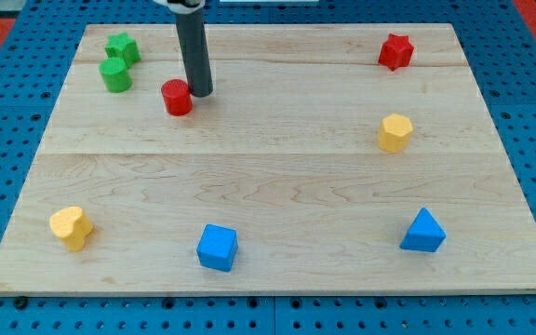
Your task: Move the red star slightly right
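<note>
The red star (395, 51) sits near the view's top right on the wooden board (268, 186). My tip (200, 94) is far to its left, touching or just right of a red cylinder (177, 97). The rod rises straight up from the tip to the view's top edge.
Two green blocks (122, 48) (114, 74) sit at the top left. A yellow hexagon block (395, 132) lies below the red star. A yellow heart-like block (71, 227) is at the bottom left, a blue cube (217, 247) at the bottom middle, a blue triangular block (423, 231) at the bottom right.
</note>
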Action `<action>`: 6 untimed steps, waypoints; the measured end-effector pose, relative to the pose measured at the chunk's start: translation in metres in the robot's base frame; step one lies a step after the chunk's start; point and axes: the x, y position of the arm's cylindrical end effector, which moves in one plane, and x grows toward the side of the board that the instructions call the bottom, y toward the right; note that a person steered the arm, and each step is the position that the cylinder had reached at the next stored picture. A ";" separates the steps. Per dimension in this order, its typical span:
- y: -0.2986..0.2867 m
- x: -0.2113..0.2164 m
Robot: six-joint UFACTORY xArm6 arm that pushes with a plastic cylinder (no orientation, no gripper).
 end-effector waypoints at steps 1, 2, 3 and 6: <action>-0.007 0.009; -0.074 0.009; -0.102 0.009; 0.127 -0.107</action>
